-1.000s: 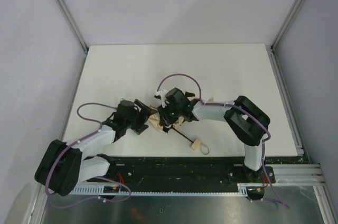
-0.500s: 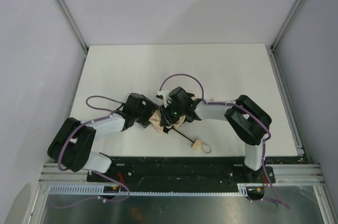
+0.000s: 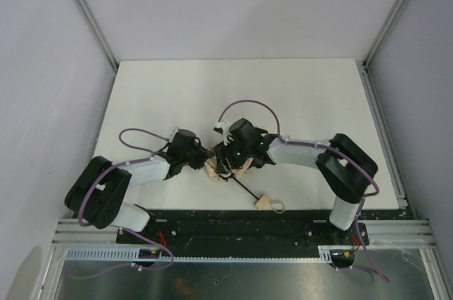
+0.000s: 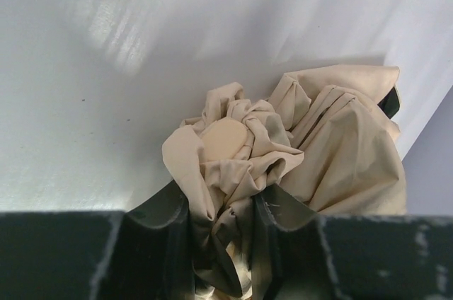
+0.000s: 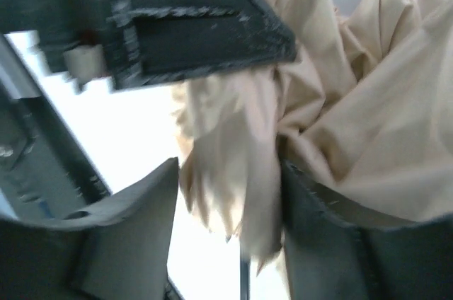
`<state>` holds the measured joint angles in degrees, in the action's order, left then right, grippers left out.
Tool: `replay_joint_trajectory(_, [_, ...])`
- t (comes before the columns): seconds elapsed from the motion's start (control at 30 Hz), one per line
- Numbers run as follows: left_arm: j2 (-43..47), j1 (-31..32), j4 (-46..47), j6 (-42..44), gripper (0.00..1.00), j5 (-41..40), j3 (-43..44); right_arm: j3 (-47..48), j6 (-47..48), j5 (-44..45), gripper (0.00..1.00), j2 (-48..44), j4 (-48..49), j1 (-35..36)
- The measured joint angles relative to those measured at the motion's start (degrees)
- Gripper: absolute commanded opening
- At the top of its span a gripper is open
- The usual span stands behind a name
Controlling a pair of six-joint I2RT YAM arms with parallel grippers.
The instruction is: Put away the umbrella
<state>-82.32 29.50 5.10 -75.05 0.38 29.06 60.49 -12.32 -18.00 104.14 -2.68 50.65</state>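
Note:
The umbrella's beige canopy lies crumpled mid-table between both grippers. Its thin black shaft runs toward the near edge and ends at the tan handle with its loop strap. My left gripper reaches in from the left. In the left wrist view, the left gripper is shut on a bunch of canopy folds. My right gripper comes from the right. In the right wrist view, the right gripper stands open around hanging fabric, with a gap at its left finger.
The white table is fenced by grey walls and aluminium posts. A black rail with the arm bases runs along the near edge. The left gripper's body is close above the right jaws.
My left arm has reached right to the canopy and its jaws have shut on the fabric. The right jaws have widened off the cloth, and the right arm's elbow has swung outward.

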Motion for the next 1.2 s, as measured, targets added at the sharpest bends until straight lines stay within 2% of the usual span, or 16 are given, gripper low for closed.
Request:
replay_joint_trajectory(0.23, [4.7,0.0,-0.3,0.6,0.00,-0.3,-3.7,-0.6,-10.1,0.8,0.74,-18.4,-7.1,-1.3])
replay_joint_trajectory(0.43, [7.6,0.0,-3.7,0.5,0.00,-0.3,-4.6,-3.6,-14.9,4.5,0.71,-30.2,-9.3,-4.6])
replay_joint_trajectory(0.53, [7.8,0.1,-4.8,0.4,0.00,-0.2,-4.3,-7.5,-16.2,7.2,0.70,-31.8,-9.3,-7.4])
replay_joint_trajectory(0.7, [7.8,0.8,-7.0,0.1,0.00,-0.5,-3.4,-11.1,-16.6,8.7,0.69,-27.6,-7.6,-8.8])
replay_joint_trajectory(0.8, [7.8,1.2,-7.5,-0.2,0.00,-0.7,-3.3,-11.8,-16.6,8.2,0.58,-23.3,-4.0,-8.8])
replay_joint_trajectory(1.0, [8.1,1.7,-8.2,-1.0,0.00,-0.8,-3.3,-11.6,-16.0,7.6,0.11,-14.5,3.8,-6.7])
replay_joint_trajectory(1.03, [8.1,1.8,-8.3,-1.2,0.00,-0.8,-3.3,-11.0,-15.7,7.6,0.05,-12.8,4.4,-5.7])
replay_joint_trajectory(1.2, [8.2,2.2,-9.0,-2.0,0.00,-1.1,-3.1,-7.0,-16.5,4.6,0.00,-4.4,9.9,-1.4])
